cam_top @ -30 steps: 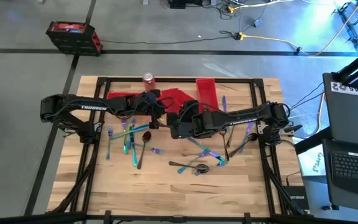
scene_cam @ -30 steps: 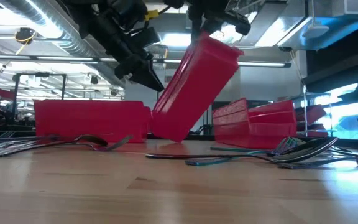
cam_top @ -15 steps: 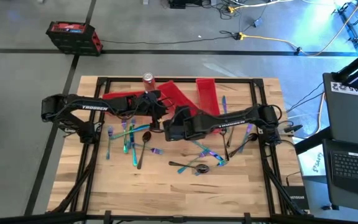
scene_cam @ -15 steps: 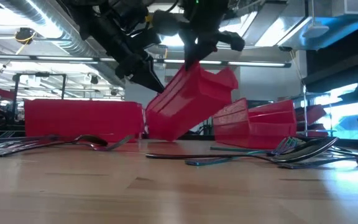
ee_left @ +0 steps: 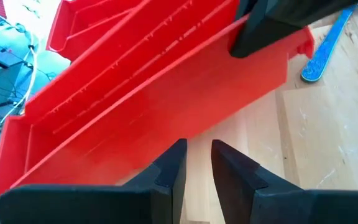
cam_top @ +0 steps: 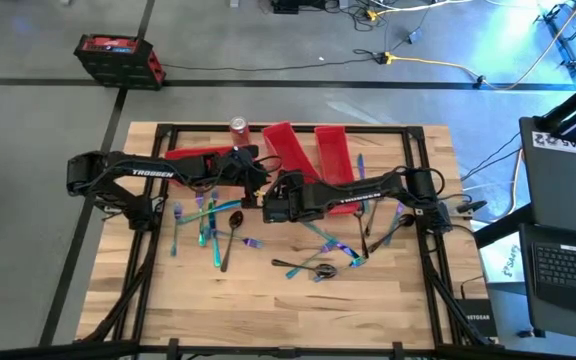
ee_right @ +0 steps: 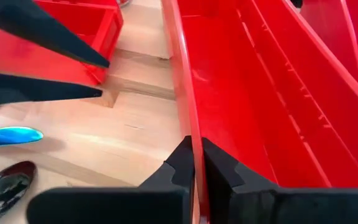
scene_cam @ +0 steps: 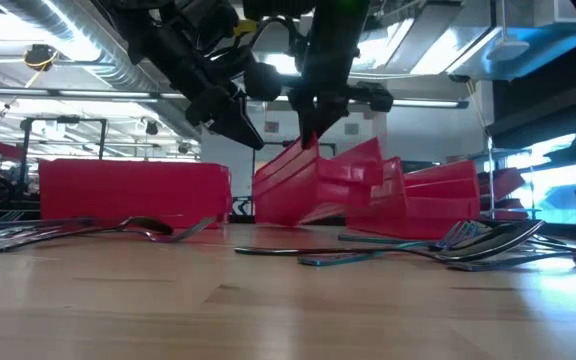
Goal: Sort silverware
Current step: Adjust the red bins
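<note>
Silverware [cam_top: 213, 222] lies scattered on my desk [cam_top: 268, 300]. My right tool [ee_right: 196, 163] pinches the tilted middle bin's [cam_top: 290, 150] wall. My left tool [ee_left: 197, 163] hovers slightly parted, holding nothing.

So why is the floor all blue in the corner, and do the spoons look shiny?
High view: cool blue light washes the floor at top right. Low view: bright ceiling lights glare behind the arms; the silverware glints. Right wrist view: a dark spoon mirrors the light.
</note>
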`<state>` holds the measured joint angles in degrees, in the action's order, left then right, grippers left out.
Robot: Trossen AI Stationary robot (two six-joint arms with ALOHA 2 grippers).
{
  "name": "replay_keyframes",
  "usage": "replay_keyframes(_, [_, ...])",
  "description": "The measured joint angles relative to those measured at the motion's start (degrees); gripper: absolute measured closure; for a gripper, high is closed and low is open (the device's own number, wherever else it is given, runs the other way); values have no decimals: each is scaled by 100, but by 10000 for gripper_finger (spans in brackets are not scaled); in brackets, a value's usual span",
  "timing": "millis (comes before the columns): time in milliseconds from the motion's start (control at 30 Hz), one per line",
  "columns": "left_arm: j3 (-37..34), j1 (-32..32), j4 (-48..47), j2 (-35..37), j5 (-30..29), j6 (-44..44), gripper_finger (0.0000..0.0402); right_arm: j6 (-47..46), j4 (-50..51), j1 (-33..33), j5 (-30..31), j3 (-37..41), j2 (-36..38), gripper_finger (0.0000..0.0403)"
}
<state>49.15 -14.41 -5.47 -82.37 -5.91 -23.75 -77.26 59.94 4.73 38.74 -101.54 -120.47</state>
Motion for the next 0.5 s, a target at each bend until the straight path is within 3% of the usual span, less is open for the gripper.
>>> replay_keyframes(233, [0, 7, -11, 0, 0, 86, 340, -29, -160, 15, -127, -2, -59, 385])
replay_keyframes(500, [0, 0, -84, 0, -236, 358, 340, 90, -75, 116, -427, -2, -48, 317])
